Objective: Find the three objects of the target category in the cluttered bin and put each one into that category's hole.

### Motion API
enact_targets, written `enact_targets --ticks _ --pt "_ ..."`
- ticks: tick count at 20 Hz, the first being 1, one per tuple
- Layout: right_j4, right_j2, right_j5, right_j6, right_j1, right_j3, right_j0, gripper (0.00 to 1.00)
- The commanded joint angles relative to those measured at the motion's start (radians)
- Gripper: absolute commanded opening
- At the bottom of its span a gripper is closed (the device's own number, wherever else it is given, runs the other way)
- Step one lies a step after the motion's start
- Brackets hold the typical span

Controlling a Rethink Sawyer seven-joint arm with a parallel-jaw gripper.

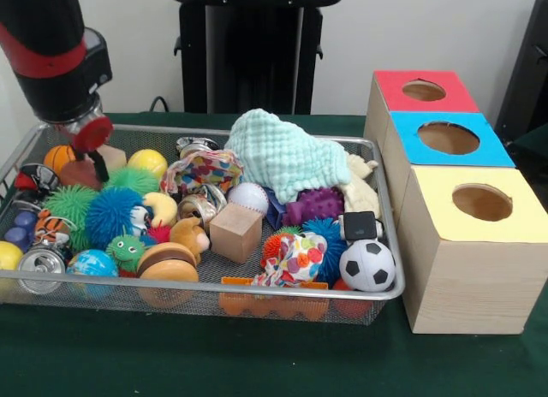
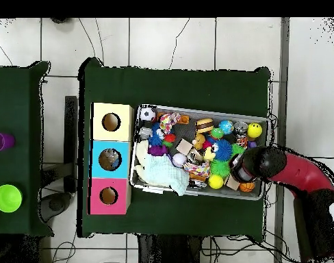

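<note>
Green cloth covers the surface [image 1: 257, 363], and on it sit a wire mesh bin [image 1: 377, 243] and, just beside the bin's end, a row of three wooden boxes, each with a round hole: red-topped [image 1: 390, 82], blue-topped [image 1: 497, 149] and yellow-topped [image 1: 437, 192]. The holes face up, so a drop from above should suit any of them. The red and black arm [image 1: 47, 46] hangs over the bin's opposite end, well apart from the boxes. A mint knitted cloth [image 1: 282, 153] lies heaped at the back, toward the boxes' end, likely hiding things. Smaller items crowd together: a wooden cube [image 1: 235, 232], soccer ball [image 1: 367, 265], blue spiky ball [image 1: 111, 214], baseball [image 1: 248, 197], orange ball [image 1: 58, 156]. The hand [image 1: 92, 149] sits low among the toys by the orange ball; whether it is open or holding anything I cannot tell. The target category isn't evident. Room is tight against the rim there.
</note>
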Motion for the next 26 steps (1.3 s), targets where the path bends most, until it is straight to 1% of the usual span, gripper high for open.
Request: enact_targets --ticks 1,2,4,6,7,8,9,10,11,13,15,17,18,20,22,23,26 --pt "-0.11 0.083 -0.11 -0.208 0.161 0.0 -0.007 1.0" --pt "-0.116 0.081 -0.116 -0.206 0.175 -0.011 -0.003 1.0" --pt "-0.132 0.076 -0.115 -0.208 0.215 -0.061 0.012 1.0" --pt "-0.147 0.072 -0.098 -0.214 0.26 -0.128 0.031 1.0" --pt "-0.16 0.067 -0.086 -0.217 0.291 -0.178 0.044 1.0" --pt "-0.168 0.068 -0.079 -0.223 0.308 -0.205 0.05 1.0" --pt "-0.177 0.069 -0.062 -0.235 0.338 -0.253 0.057 1.0" --pt "-0.183 0.073 -0.054 -0.248 0.354 -0.28 0.058 1.0" --pt "-0.184 0.083 -0.038 -0.272 0.384 -0.322 0.054 1.0" --pt "-0.184 0.108 -0.03 -0.318 0.426 -0.374 0.039 1.0" --pt "-0.186 0.147 -0.066 -0.371 0.466 -0.4 0.007 1.0" --pt "-0.181 0.184 -0.103 -0.408 0.496 -0.406 -0.026 1.0" --pt "-0.184 0.189 -0.117 -0.406 0.501 -0.405 -0.03 1.0" --pt "-0.192 0.198 -0.154 -0.388 0.505 -0.395 -0.037 1.0" --pt "-0.19 0.198 -0.174 -0.349 0.497 -0.374 -0.033 1.0" --pt "-0.194 0.191 -0.189 -0.315 0.491 -0.366 -0.022 1.0" --pt "-0.169 0.191 -0.188 -0.257 0.473 -0.333 -0.01 1.0"
